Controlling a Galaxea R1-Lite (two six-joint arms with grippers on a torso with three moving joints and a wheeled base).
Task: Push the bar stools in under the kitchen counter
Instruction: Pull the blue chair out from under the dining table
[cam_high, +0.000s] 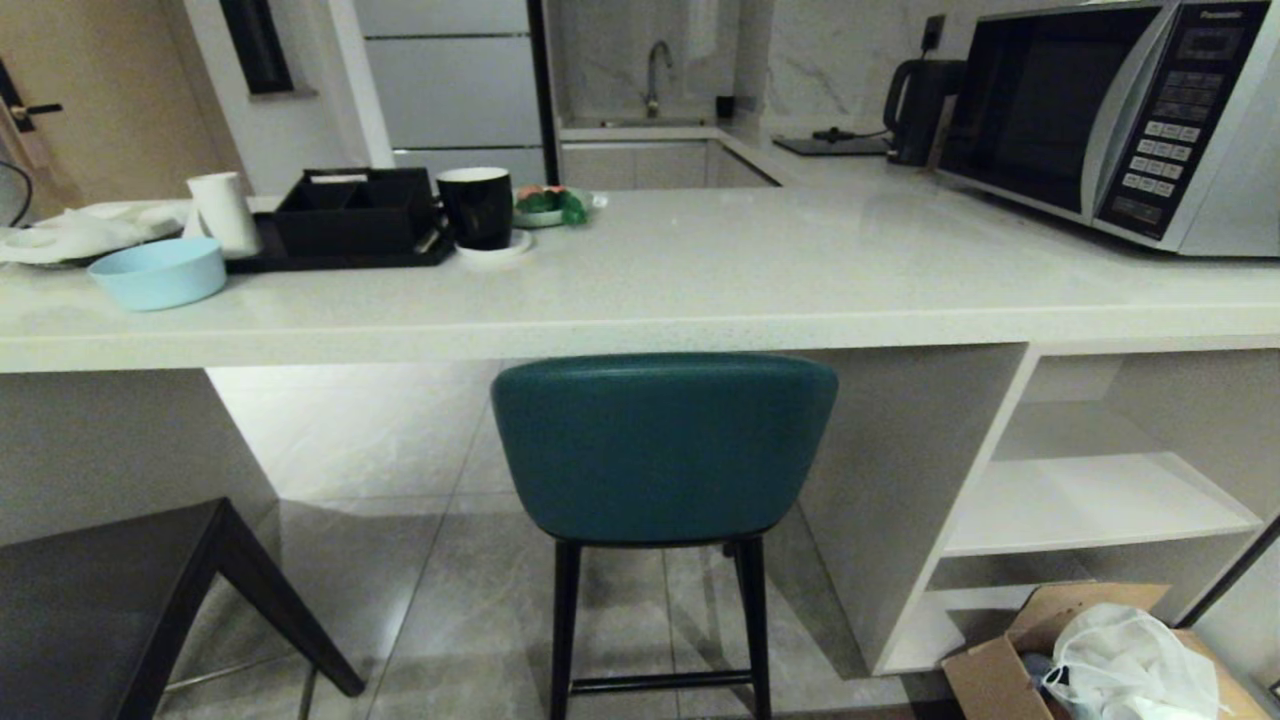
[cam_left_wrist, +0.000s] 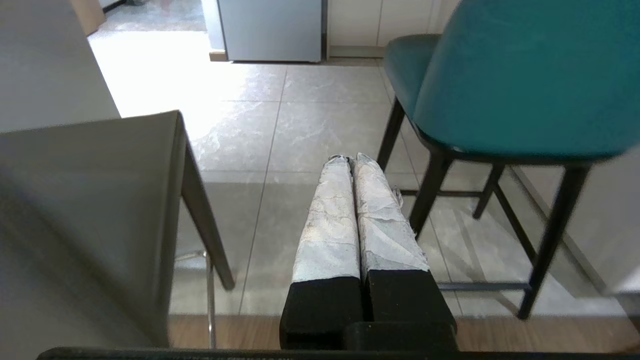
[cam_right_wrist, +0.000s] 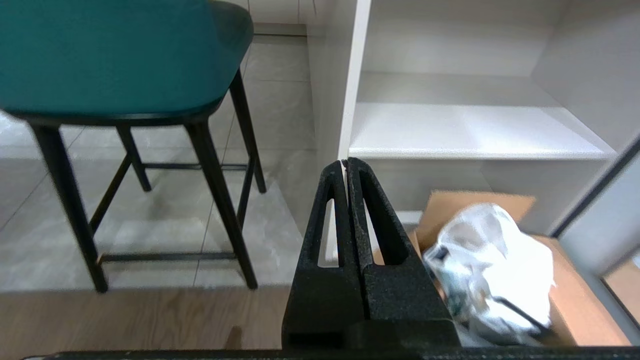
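The teal stool (cam_high: 663, 447) is seen from behind in the head view, standing upright on the tiled floor (cam_high: 440, 600). Its curved back is turned toward the robot and its seat is pointed away, toward the kitchen counter (cam_high: 700, 300). The top of the backrest is seen just below the near edge of the counter slab. How far the seat reaches under the slab cannot be told. The wide axis of the backrest is laid parallel to the counter edge; the thin black legs are set vertical, joined low down by a crossbar.

The dark grey stool (cam_high: 100, 600) is seen at the lower left of the head view, near the robot and to the left of the teal stool. Only a corner of its flat seat and one slanted leg are shown.

The open white shelves (cam_high: 1090, 500) are placed at the right end of the counter, with a cardboard box (cam_high: 1000, 670) holding a white bag on the floor before them.

The left gripper (cam_left_wrist: 348, 159) is held low between the two stools, its wrapped fingers pressed together, nothing gripped. The right gripper (cam_right_wrist: 346, 162) is held low to the right of the teal stool, before the shelves, fingers likewise closed on nothing.
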